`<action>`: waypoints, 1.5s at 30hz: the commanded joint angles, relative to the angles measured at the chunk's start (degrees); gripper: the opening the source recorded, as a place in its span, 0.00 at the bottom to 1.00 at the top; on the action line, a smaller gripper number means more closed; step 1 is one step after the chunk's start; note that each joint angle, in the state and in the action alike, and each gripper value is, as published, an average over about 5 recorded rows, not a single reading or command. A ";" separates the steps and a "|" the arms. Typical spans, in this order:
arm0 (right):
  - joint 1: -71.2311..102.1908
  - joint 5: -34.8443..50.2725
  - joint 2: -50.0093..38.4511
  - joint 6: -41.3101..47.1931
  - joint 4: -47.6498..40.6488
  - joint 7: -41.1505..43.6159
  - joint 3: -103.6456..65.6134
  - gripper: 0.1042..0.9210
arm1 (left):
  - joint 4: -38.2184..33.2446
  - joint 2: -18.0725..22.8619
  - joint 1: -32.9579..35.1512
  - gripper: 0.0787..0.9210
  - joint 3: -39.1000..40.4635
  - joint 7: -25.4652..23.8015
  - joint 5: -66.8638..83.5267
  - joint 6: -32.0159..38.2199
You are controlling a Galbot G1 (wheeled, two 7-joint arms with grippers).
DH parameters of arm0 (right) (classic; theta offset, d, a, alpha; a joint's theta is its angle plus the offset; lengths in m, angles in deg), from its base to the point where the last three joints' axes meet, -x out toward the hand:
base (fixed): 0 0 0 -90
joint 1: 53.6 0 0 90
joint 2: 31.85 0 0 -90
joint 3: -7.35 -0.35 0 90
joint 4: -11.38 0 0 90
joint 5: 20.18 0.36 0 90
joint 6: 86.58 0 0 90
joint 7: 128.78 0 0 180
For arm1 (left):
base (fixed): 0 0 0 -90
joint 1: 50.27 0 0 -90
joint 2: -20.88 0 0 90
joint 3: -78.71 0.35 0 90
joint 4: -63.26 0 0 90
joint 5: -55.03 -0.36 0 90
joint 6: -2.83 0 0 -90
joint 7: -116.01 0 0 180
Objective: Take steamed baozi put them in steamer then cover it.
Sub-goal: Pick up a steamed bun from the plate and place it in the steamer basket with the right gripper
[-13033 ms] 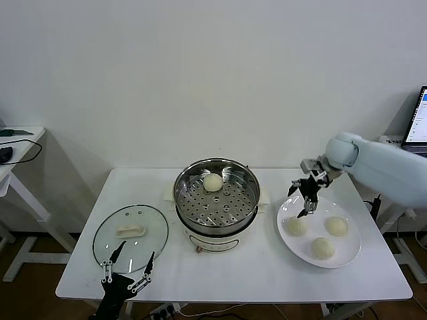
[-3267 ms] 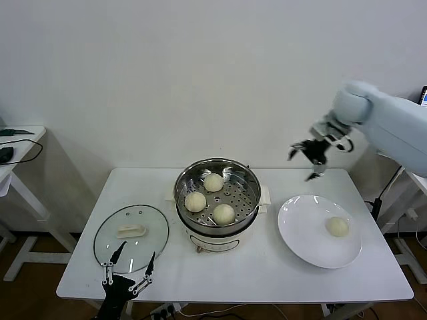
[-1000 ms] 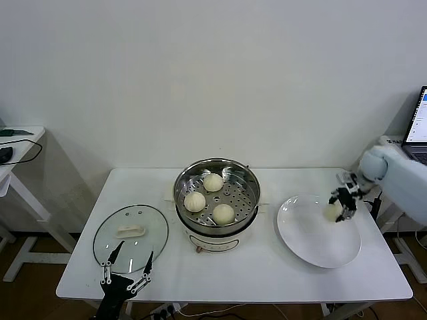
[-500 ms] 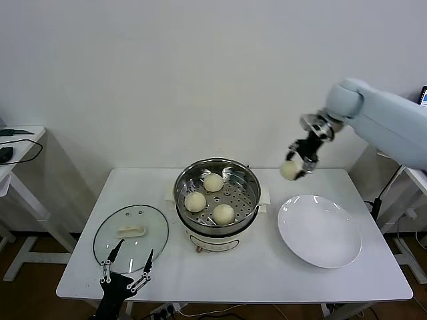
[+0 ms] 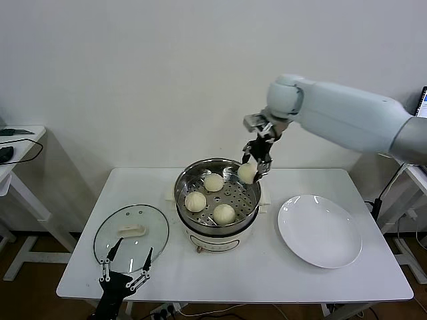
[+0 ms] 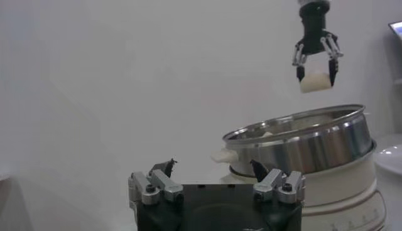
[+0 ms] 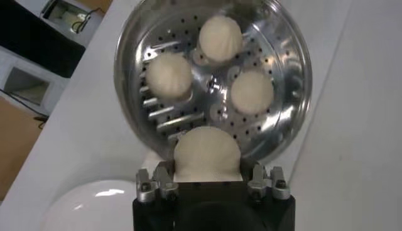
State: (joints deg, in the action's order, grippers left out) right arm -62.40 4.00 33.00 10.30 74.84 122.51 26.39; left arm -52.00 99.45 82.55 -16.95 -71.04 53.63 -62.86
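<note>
The right gripper [image 5: 256, 163] hangs over the far right rim of the steamer [image 5: 217, 230], its jaws closed on one bun [image 5: 247, 173] that is held clear above the perforated tray, where three more buns [image 5: 213, 182] already lie apart from each other. The steamer stands in the middle of the white counter [image 5: 233, 270], with a bare white plate [image 5: 320, 231] to its right and the glass lid [image 5: 130, 233] lying flat to its left, handle up. The left gripper [image 5: 125, 267] waits well above the counter's front edge, jaws spread wide and holding nothing.
</note>
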 commanded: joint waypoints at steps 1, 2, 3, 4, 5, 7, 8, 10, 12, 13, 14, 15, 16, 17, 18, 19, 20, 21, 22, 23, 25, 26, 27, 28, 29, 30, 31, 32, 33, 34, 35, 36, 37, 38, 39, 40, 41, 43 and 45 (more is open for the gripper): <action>3.74 -0.96 4.33 1.61 -0.71 -2.92 2.19 0.69 | 0.27 -0.02 -0.12 0.88 -0.07 0.00 0.11 0.09; 4.05 -1.31 4.43 1.61 -0.93 -3.02 2.23 0.69 | 0.26 0.02 -0.14 0.88 -0.05 0.00 0.13 0.09; 4.33 -1.67 4.51 1.60 -1.11 -3.10 2.27 0.69 | 0.23 0.05 -0.14 0.88 -0.03 0.01 0.16 0.08; 4.57 -1.97 4.57 1.60 -1.31 -3.17 2.30 0.69 | 0.18 0.07 -0.13 0.88 -0.01 0.01 0.18 0.08; 4.79 -2.15 4.62 1.61 -1.51 -3.30 2.33 0.69 | 0.14 0.08 -0.11 0.88 0.00 0.01 0.18 0.08; 5.24 -2.59 4.73 1.62 -1.91 -3.52 2.34 0.69 | 0.08 0.07 -0.07 0.88 0.00 0.02 0.18 0.10; 5.43 -2.78 4.78 1.63 -2.08 -3.65 2.35 0.69 | 0.05 0.06 -0.03 0.88 -0.01 0.03 0.18 0.10; 5.74 -3.15 4.84 1.64 -2.28 -3.85 2.38 0.68 | -0.03 0.03 0.04 0.88 -0.03 0.04 0.19 0.13; 5.92 -3.30 4.86 1.66 -2.32 -4.08 2.44 0.68 | -0.15 0.03 0.11 0.88 -0.04 0.06 0.20 0.15; 5.97 -3.36 4.89 1.68 -2.33 -4.19 2.47 0.68 | -0.22 0.03 0.14 0.88 -0.04 0.07 0.21 0.16; 6.02 -3.39 4.96 1.72 -2.38 -4.38 2.50 0.69 | -0.31 0.03 0.17 0.88 -0.04 0.08 0.23 0.17; 6.08 -3.39 5.05 1.77 -2.47 -4.59 2.52 0.69 | -0.40 0.03 0.19 0.88 -0.03 0.09 0.24 0.17; 6.14 -3.40 5.16 1.82 -2.62 -4.81 2.54 0.69 | -0.48 0.03 0.21 0.88 -0.03 0.10 0.26 0.17; 6.22 -3.45 5.32 1.87 -2.82 -5.11 2.56 0.69 | -0.57 0.02 0.24 0.88 -0.02 0.11 0.29 0.17; 6.31 -3.50 5.46 1.92 -3.03 -5.36 2.58 0.69 | -0.64 0.01 0.26 0.88 -0.02 0.12 0.33 0.18; 6.39 -3.58 5.60 1.96 -3.21 -5.57 2.60 0.70 | -0.68 0.00 0.26 0.88 -0.02 0.13 0.35 0.20; 6.47 -3.73 5.74 2.00 -3.37 -5.76 2.64 0.70 | -0.71 -0.01 0.25 0.88 -0.04 0.14 0.39 0.23; 6.55 -3.87 5.86 2.04 -3.48 -5.88 2.67 0.70 | -0.72 -0.03 0.24 0.88 -0.06 0.15 0.44 0.27; 6.60 -3.96 5.96 2.08 -3.53 -5.92 2.72 0.70 | -0.71 -0.04 0.22 0.88 -0.07 0.16 0.48 0.31; 6.66 -4.08 6.08 2.14 -3.58 -5.96 2.78 0.71 | -0.70 -0.06 0.20 0.88 -0.10 0.17 0.53 0.36; 6.74 -4.19 6.24 2.23 -3.68 -5.96 2.88 0.71 | -0.69 -0.09 0.19 0.88 -0.13 0.18 0.60 0.43; 6.77 -4.23 6.30 2.27 -3.73 -5.96 2.93 0.71 | -0.69 -0.11 0.19 0.88 -0.14 0.19 0.61 0.47; 6.79 -4.26 6.35 2.30 -3.78 -5.96 2.96 0.72 | -0.69 -0.13 0.19 0.88 -0.16 0.19 0.62 0.49; 6.81 -4.36 6.35 2.32 -3.81 -5.96 2.97 0.72 | -0.67 -0.15 0.19 0.88 -0.17 0.19 0.62 0.52; 6.82 -4.48 6.33 2.32 -3.83 -5.94 2.98 0.72 | -0.66 -0.16 0.18 0.88 -0.19 0.19 0.62 0.54; 6.82 -4.61 6.30 2.33 -3.84 -5.93 2.99 0.72 | -0.64 -0.15 0.16 0.88 -0.20 0.20 0.62 0.55; 6.84 -4.75 6.26 2.36 -3.85 -5.95 3.00 0.72 | -0.64 -0.15 0.15 0.88 -0.20 0.20 0.62 0.56; 6.87 -4.91 6.21 2.38 -3.87 -5.96 3.01 0.73 | -0.64 -0.14 0.13 0.88 -0.19 0.19 0.62 0.57; 6.92 -4.95 6.17 2.41 -3.88 -5.99 3.00 0.73 | -0.65 -0.12 0.12 0.88 -0.17 0.20 0.62 0.58; 7.00 -5.03 6.13 2.43 -3.88 -6.04 2.97 0.73 | -0.67 -0.10 0.09 0.88 -0.16 0.19 0.63 0.57; 7.10 -5.13 6.09 2.44 -3.88 -6.07 2.92 0.73 | -0.69 -0.09 0.06 0.88 -0.15 0.19 0.63 0.57; 7.19 -5.22 6.06 2.45 -3.87 -6.12 2.88 0.74 | -0.69 -0.07 0.03 0.88 -0.14 0.20 0.63 0.57; 7.25 -5.32 6.03 2.46 -3.82 -6.17 2.86 0.75 | -0.70 -0.06 0.00 0.88 -0.15 0.18 0.63 0.55; 7.31 -5.50 6.00 2.46 -3.78 -6.18 2.82 0.77 | -0.69 -0.06 -0.02 0.88 -0.16 0.16 0.62 0.54; 7.34 -5.63 5.97 2.47 -3.72 -6.21 2.77 0.79 | -0.70 -0.06 -0.02 0.88 -0.18 0.15 0.61 0.53; 7.36 -5.65 5.90 2.49 -3.66 -6.24 2.63 0.81 | -0.71 -0.05 -0.02 0.88 -0.21 0.13 0.61 0.53; 7.38 -5.71 5.79 2.49 -3.60 -6.16 2.41 0.83 | -0.70 -0.05 -0.02 0.88 -0.25 0.12 0.61 0.52; 7.28 -5.73 5.46 2.44 -3.43 -6.09 1.89 0.87 | -0.71 -0.03 -0.02 0.88 -0.31 0.18 0.60 0.52; 6.90 -5.78 4.81 2.28 -3.01 -5.93 1.30 0.88 | -0.72 -0.03 -0.06 0.88 -0.37 0.26 0.61 0.51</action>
State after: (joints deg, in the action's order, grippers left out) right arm -55.21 -1.29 38.44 12.71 71.46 116.61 28.84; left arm -52.73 99.44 82.52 -17.23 -70.83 54.25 -62.32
